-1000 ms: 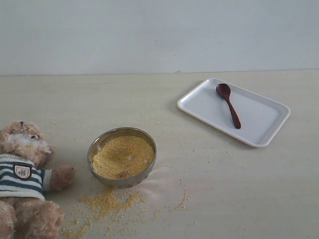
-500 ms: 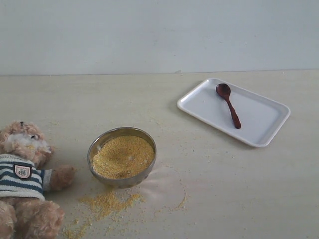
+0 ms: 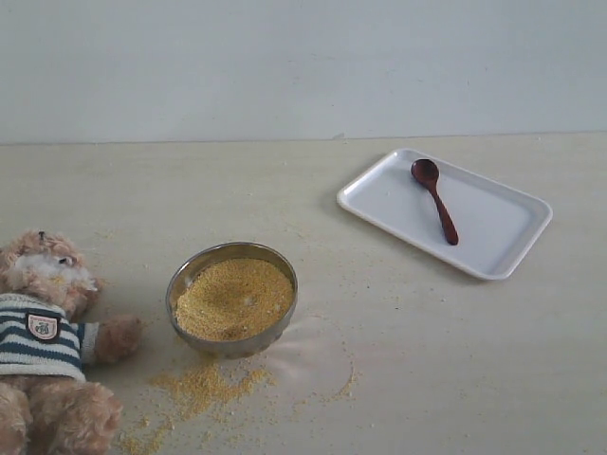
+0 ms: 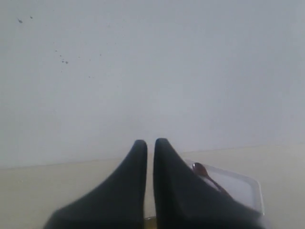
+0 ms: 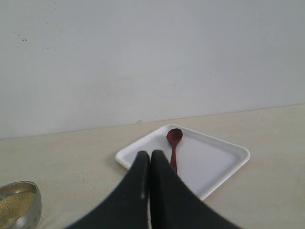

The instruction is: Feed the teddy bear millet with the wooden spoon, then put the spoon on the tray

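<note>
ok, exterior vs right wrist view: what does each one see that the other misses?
Exterior only: the teddy bear lying to the left of the bowl, and loose millet scattered on the table in front of that bowl. No gripper shows in this view.
Right wrist only: the right gripper, fingers shut together, holding nothing.
Both: the wooden spoon lying in the tray, and the bowl of millet. The bowl is whole in the exterior view and cut off by the frame edge in the wrist view.
</note>
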Motion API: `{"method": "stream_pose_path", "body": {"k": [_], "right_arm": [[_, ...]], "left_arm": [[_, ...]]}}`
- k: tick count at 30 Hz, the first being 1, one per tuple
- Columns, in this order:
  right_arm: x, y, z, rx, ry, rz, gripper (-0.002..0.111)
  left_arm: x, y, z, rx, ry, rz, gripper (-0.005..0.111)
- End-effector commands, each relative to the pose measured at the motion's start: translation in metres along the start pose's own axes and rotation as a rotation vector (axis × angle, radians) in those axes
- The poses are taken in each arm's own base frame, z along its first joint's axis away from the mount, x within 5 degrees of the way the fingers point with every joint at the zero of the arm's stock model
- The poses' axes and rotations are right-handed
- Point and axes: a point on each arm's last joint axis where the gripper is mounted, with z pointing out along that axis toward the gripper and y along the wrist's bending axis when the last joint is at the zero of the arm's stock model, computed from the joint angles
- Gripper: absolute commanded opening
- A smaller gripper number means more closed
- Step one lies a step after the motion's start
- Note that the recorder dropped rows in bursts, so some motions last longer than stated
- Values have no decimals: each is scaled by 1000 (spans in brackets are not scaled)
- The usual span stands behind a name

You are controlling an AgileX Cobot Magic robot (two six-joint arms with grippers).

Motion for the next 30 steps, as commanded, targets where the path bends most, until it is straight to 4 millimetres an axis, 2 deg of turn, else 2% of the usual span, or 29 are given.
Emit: {"method": "stream_pose_path", "body": {"k": [1, 4, 14, 18, 21, 25, 27, 30], "right_arm": [[-2, 0, -1, 0, -19, -4, 0], [-2, 0, -1, 0, -19, -4, 0], [-2, 0, -1, 0, -19, -4, 0], [-2, 0, -1, 0, -20, -4, 0], [-2, 0, -1, 0, -20, -4, 0], [-2, 0, -1, 0, -20, -4, 0], [-2, 0, -1, 0, -20, -4, 0], [-2, 0, -1, 0, -20, -4, 0]], "left_arm": [[22, 6, -1, -14, 34, 27, 5], [30, 8, 1, -8, 67, 16, 5], [35, 11, 0, -35, 113, 88, 5], [53, 22, 4, -99, 104, 76, 5], [73, 41, 5, -253, 45, 70, 5], [90, 51, 6, -315, 89, 67, 5], [101, 56, 7, -345, 109, 10, 5], [110, 67, 7, -432, 27, 11, 5]]}}
